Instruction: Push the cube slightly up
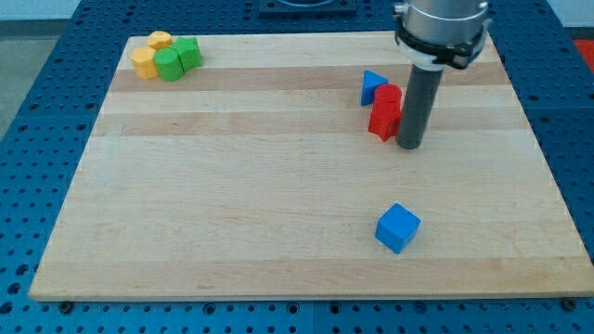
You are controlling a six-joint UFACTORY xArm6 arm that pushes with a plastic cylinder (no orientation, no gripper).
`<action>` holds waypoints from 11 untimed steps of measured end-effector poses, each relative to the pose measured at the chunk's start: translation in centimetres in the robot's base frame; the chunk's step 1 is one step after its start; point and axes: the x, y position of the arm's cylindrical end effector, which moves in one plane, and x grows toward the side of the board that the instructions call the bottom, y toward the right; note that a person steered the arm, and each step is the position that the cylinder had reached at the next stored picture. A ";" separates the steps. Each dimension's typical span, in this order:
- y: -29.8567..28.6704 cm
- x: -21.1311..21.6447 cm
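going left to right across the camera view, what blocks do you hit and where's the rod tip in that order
yellow blocks → green blocks → blue triangular block → red blocks → my tip, just right of the red blocks. The blue cube overlaps that span nearer the view's bottom, so it is left out.

My arm comes down from the view's top right, ending in a silver collar and a straight dark rod held upright. My tip (pixel 410 146) rests at table height.

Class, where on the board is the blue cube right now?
The blue cube sits alone near the view's bottom, right of centre, well below my tip and the red blocks.
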 end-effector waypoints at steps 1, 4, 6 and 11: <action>2.0 2.8; 4.5 15.1; 0.2 18.8; -4.4 14.2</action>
